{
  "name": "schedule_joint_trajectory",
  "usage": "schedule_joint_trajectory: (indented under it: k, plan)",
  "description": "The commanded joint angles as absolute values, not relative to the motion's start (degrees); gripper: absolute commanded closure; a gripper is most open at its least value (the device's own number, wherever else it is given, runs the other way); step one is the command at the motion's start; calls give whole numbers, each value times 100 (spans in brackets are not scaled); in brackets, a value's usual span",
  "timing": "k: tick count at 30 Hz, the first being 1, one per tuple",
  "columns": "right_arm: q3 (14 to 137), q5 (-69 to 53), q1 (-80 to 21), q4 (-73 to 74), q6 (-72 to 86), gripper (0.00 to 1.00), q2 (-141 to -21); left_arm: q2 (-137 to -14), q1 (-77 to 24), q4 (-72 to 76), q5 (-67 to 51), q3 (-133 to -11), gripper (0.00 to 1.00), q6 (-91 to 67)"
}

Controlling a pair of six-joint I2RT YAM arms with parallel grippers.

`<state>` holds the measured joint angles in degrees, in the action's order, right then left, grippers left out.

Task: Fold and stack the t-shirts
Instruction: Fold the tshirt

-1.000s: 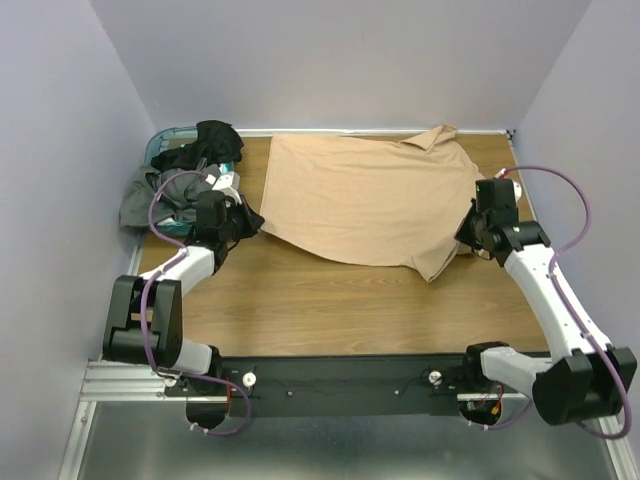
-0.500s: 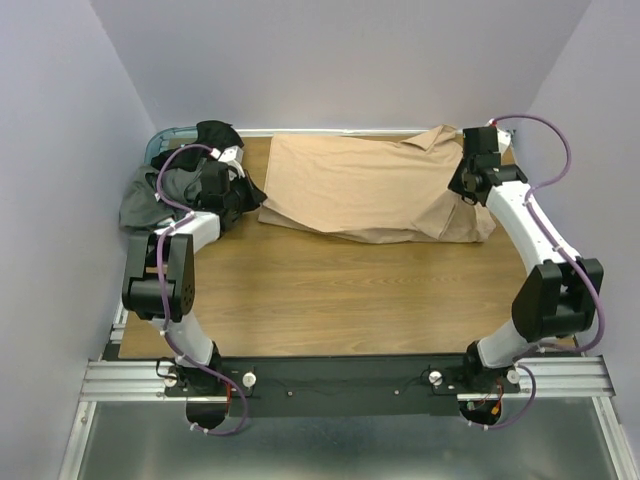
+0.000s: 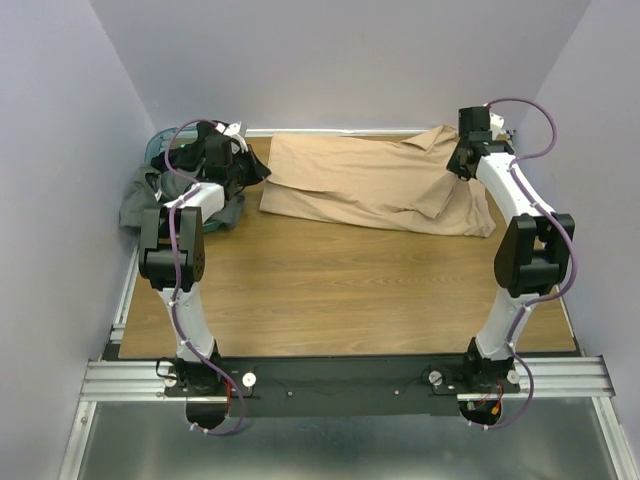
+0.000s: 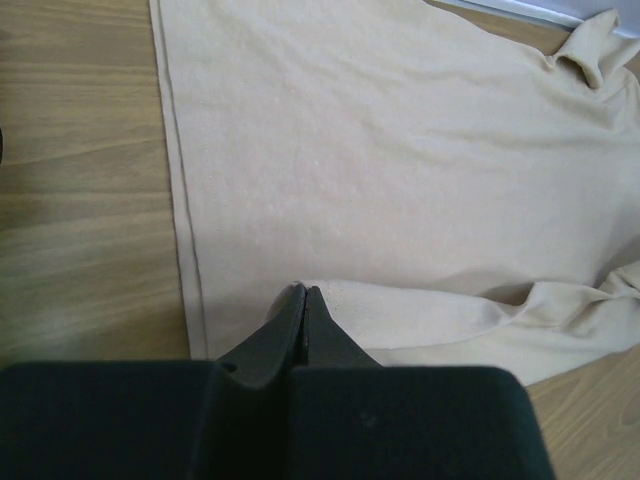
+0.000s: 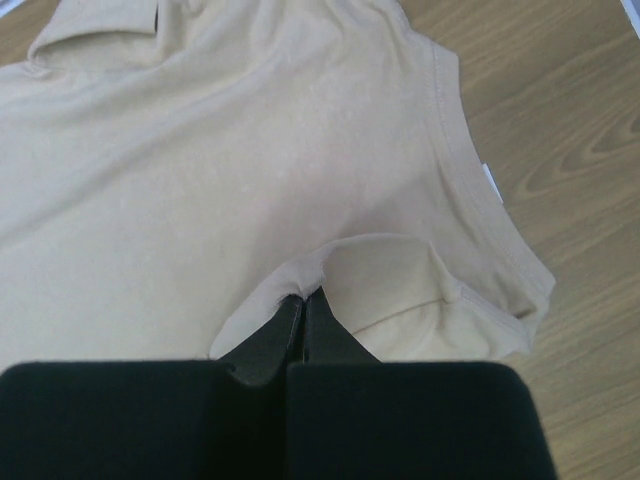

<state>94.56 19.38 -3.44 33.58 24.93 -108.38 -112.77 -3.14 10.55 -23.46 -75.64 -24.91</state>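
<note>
Left jaws are closed, the fingertips (image 4: 290, 318) pinching the tan t-shirt (image 3: 370, 185) at its left side, right where a doubled-over layer starts next to the hem. Right jaws are closed too, the fingertips (image 5: 290, 318) clamping a raised pinch of the same shirt's cloth just inside the right sleeve (image 5: 480, 270). The shirt lies across the far half of the wooden tabletop (image 3: 350, 290), spread left to right. Its near edge is folded back over itself, so it looks like a long narrow band in the top view. A sleeve (image 3: 437, 138) sits at the far right corner, close to my right wrist, and it also shows at the top right of the left wrist view (image 4: 590, 50) and the top left of the right wrist view (image 5: 100, 40). Both arms reach far forward, one at each end of the shirt. The cloth is mostly flat, with wrinkles near the right sleeve fold. At the far left edge there is a heap of other shirts, a dark grey t-shirt (image 3: 140, 200) hanging off the tabletop side and a black t-shirt (image 3: 212, 135) on top. They are bunched over a teal basket (image 3: 160, 140), just beside my left wrist and apart from the tan one.
</note>
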Motion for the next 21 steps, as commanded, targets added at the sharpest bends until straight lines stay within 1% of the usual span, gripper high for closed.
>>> schedule_joint_trajectory:
  k: [1,8,21]
  plan:
    - [9852,2101,-264,3331,2400,99,-11118,-11574,-194,783,-2514,-7909,100,-2434]
    - [10116,2162,-158,3331,2373,100,-11513,-11786,-79,712,-2443,-8156,100,-2505]
    - [10248,2224,-26,3331,2347,100,-11672,-12278,-70,659,-2646,-8630,100,-2566]
